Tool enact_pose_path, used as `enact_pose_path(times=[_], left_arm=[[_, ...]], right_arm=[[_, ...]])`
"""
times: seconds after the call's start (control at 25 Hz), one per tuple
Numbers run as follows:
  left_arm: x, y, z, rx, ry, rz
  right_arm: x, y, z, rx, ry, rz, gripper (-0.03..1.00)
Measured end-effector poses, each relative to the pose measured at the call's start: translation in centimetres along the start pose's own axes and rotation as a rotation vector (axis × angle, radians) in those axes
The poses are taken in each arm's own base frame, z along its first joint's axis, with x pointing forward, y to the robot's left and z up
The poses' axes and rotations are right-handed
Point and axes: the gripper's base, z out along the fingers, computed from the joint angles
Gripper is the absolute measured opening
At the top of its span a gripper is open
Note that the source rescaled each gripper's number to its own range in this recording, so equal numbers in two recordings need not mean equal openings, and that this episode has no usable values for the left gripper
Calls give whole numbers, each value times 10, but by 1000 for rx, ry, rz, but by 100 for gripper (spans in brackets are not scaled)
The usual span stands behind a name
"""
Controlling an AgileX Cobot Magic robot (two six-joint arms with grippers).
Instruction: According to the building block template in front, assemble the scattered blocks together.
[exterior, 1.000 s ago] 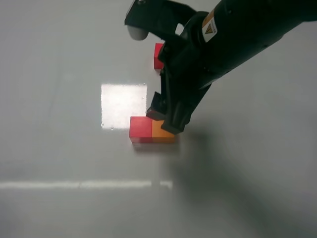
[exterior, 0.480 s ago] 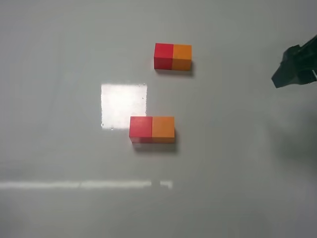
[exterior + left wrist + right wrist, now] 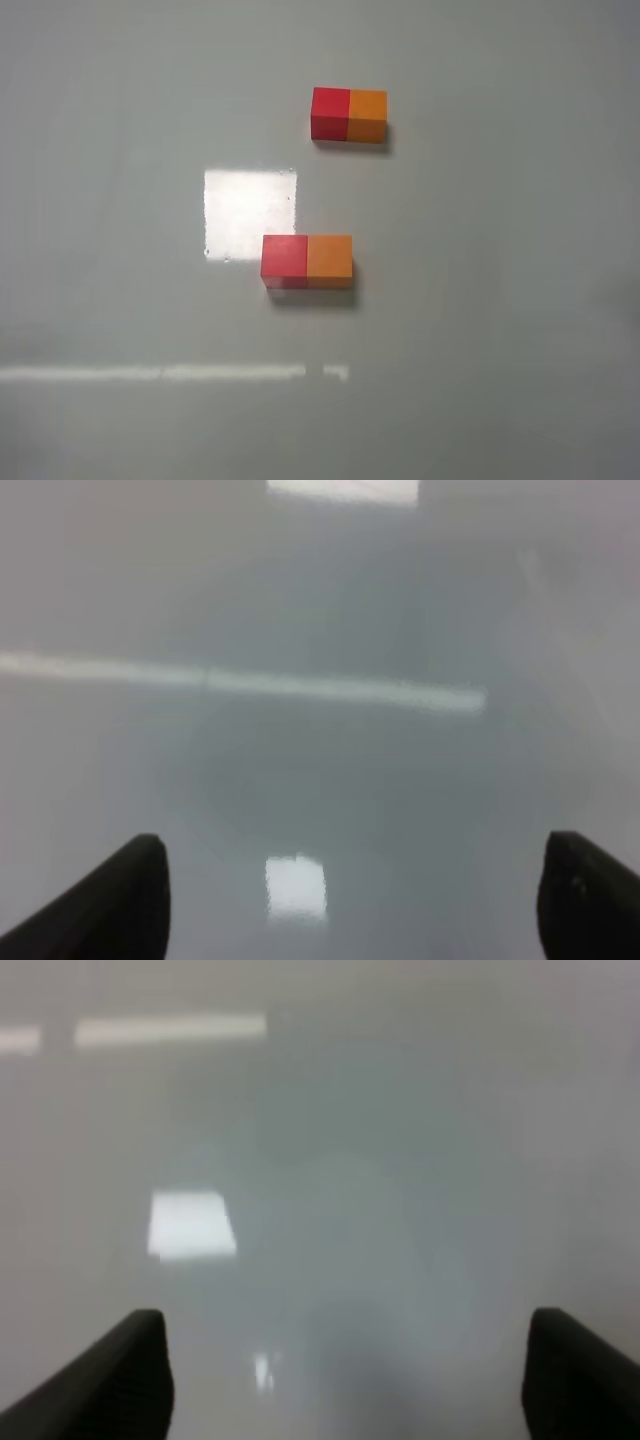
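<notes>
In the exterior high view the template (image 3: 348, 114), a small red-and-orange bar, lies at the back of the table. Nearer the front, the loose red cube (image 3: 284, 259) and the loose orange cube (image 3: 330, 259) sit touching side by side, red on the left, as in the template. Neither arm shows in that view. My left gripper (image 3: 350, 900) is open and empty over bare table. My right gripper (image 3: 345, 1375) is open and empty over bare table. No block shows in either wrist view.
The grey tabletop (image 3: 500, 300) carries bright light reflections: a square patch (image 3: 250, 212) just left of the cubes and a thin streak (image 3: 170, 373) toward the front.
The right arm, which stood over the orange cube a second ago, has let go and withdrawn to the right, out of the exterior view. The two cubes stay joined.
</notes>
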Motion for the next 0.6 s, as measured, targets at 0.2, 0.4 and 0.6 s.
enact_pose_path(times=[0.2, 0.4, 0.6], left_arm=[[0, 0, 0, 0, 0, 0], [0, 0, 0, 0, 0, 0], [0, 0, 0, 0, 0, 0]], right_arm=[[54, -6, -26, -25, -153, 52, 68], [90, -12, -50, -39, -349, 75, 68], [107, -12, -36, -38, -343, 68, 67]])
